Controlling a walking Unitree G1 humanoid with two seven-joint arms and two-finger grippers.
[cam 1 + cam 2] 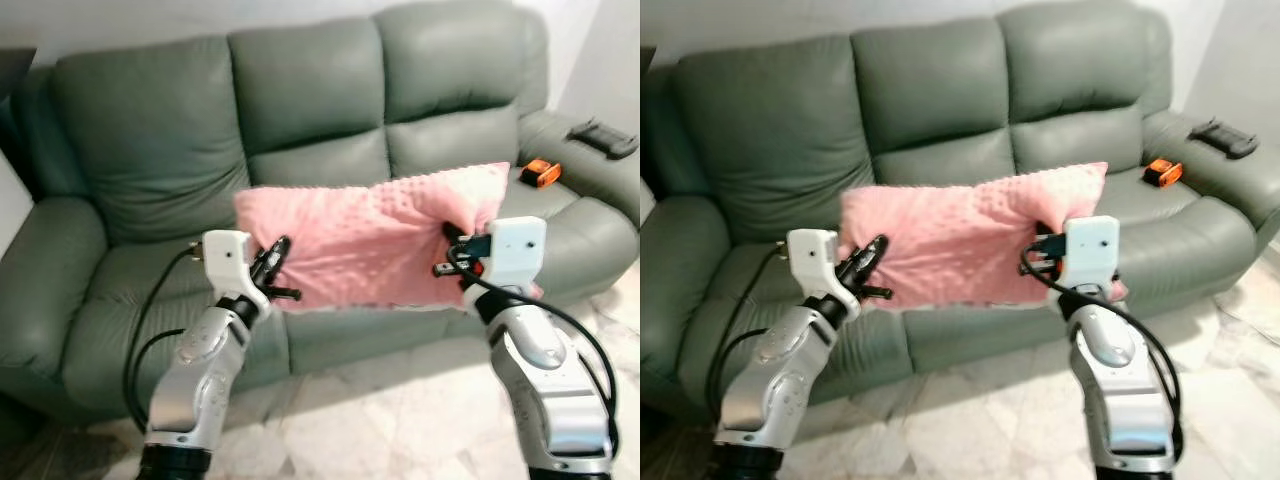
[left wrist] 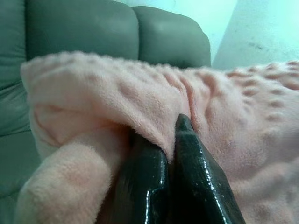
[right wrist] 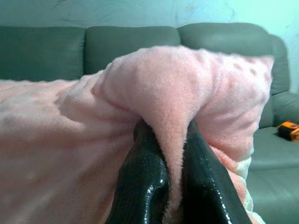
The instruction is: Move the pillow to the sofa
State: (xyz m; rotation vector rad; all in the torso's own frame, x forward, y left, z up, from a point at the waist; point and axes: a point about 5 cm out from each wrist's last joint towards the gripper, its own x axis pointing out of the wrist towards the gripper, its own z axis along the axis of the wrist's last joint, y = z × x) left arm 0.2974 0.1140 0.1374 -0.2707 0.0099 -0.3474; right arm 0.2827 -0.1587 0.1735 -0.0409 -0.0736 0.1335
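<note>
The pink pillow (image 1: 375, 235) hangs in the air between the two grippers, in front of the grey-green sofa (image 1: 150, 130) and above the front edge of its seat. It is stretched sideways, its far corner raised towards the robot's right.

The left gripper (image 1: 275, 262) is clamped on the pillow's left edge. In the left wrist view its two black fingers (image 2: 196, 177) lie close together with a fold of pink fleece pinched between them; the rest of the pillow spreads beyond the tips and to both sides.

The right gripper (image 1: 455, 245) is clamped on the pillow's right end, just below the raised corner. In the right wrist view its fingers (image 3: 140, 182) squeeze a thick ridge of fleece that bulges up over the tips.

Beyond the right gripper, further to the robot's right, a small orange object (image 1: 540, 173) lies on the seat cushion, apart from the pillow. Further right still, a dark flat object (image 1: 602, 138) rests on the sofa's armrest. Below both grippers, in front of the sofa, is a pale marbled floor (image 1: 390, 420). Black cables (image 1: 145, 320) loop along both silver arms.
</note>
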